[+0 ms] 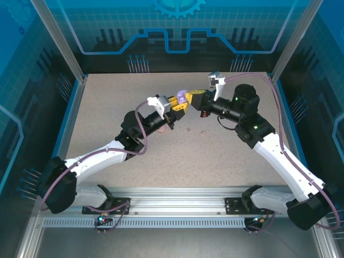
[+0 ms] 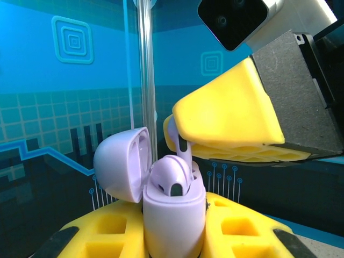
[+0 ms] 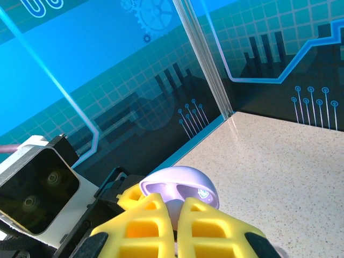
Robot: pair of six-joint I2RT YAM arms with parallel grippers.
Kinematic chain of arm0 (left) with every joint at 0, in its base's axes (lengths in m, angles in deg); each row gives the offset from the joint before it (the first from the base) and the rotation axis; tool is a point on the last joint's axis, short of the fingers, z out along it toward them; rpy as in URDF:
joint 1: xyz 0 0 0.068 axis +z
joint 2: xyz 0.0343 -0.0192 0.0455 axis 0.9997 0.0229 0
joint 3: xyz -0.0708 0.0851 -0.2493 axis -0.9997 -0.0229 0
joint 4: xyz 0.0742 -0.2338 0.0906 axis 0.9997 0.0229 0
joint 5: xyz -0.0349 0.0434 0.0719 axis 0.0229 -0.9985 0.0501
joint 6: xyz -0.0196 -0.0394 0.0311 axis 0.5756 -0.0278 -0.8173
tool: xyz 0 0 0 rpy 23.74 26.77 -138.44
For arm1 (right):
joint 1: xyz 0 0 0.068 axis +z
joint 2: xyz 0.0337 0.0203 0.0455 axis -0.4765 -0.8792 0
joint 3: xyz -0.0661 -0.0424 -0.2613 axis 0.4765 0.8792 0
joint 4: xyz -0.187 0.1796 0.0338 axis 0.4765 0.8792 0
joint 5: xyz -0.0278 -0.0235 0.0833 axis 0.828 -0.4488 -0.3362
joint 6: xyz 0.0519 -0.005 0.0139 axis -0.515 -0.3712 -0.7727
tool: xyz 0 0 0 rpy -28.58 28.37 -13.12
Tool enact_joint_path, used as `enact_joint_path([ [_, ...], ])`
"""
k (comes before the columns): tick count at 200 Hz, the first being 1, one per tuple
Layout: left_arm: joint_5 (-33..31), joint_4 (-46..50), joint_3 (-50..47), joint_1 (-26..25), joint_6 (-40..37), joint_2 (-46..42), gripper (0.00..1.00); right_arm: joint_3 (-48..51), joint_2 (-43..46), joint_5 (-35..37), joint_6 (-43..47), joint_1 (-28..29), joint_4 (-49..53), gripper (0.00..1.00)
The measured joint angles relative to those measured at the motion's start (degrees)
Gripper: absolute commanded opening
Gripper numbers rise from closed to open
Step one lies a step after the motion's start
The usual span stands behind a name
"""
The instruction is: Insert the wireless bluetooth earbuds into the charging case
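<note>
My left fingers [image 2: 236, 226] clamp the open lilac case [image 2: 172, 217], lower centre; my right fingers [image 2: 231, 118] pinch a lilac earbud [image 2: 181, 146] just above.

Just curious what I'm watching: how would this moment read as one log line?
left gripper: shut on lilac charging case, lid open | right gripper: shut on lilac earbud at case mouth | another earbud: in case

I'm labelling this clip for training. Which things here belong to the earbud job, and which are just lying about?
In the job: lilac charging case, lid open, in the left hand; seated bud inside it; second lilac bud pinched by the right hand.
Lying about: two tiny specks on the table, too small to identify.
</note>
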Motion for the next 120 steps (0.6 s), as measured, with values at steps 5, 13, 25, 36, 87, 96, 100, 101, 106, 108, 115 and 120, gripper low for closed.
enact_joint_path([
  [5,0.1,0.0,0.0,0.0,0.0,0.0,0.0,0.1,0.1,0.0,0.1,0.0,0.1,0.0],
  [13,0.1,0.0,0.0,0.0,0.0,0.0,0.0,0.1,0.2,0.1,0.3,0.0,0.3,0.0],
  [25,0.2,0.0,0.0,0.0,0.0,0.0,0.0,0.1,0.2,0.1,0.4,0.0,0.6,0.01],
  [36,0.2,0.1,0.0,0.0,0.0,0.0,0.0,0.1,0.2,0.2,0.5,0.0,0.8,0.01],
  [87,0.0,1.3,0.0,0.2,0.0,0.4,0.0,-0.6,-1.2,1.0,0.9,0.0,2.4,0.26],
  [96,0.0,1.4,0.0,0.3,0.0,0.4,0.0,-1.0,-1.5,1.2,1.0,-0.1,2.8,0.27],
  [100,0.0,1.4,0.0,0.3,0.0,0.4,0.0,-1.1,-1.6,1.2,0.9,-0.1,3.0,0.28],
  [101,0.0,1.4,0.0,0.3,0.0,0.4,0.0,-1.2,-1.6,1.2,0.9,-0.1,3.0,0.28],
  [106,0.0,1.4,0.0,0.3,0.0,0.4,0.0,-1.5,-1.8,1.4,0.9,-0.1,3.2,0.29],
  [108,0.0,1.3,0.0,0.3,0.0,0.4,0.0,-1.5,-1.8,1.4,0.8,-0.1,3.3,0.3],
  [115,0.0,1.3,0.0,0.3,0.0,0.4,0.0,-1.9,-2.0,1.4,0.7,-0.1,3.5,0.35],
  [120,0.0,1.2,0.0,0.3,0.0,0.4,0.0,-2.1,-2.1,1.5,0.3,-0.1,3.8,0.37],
])
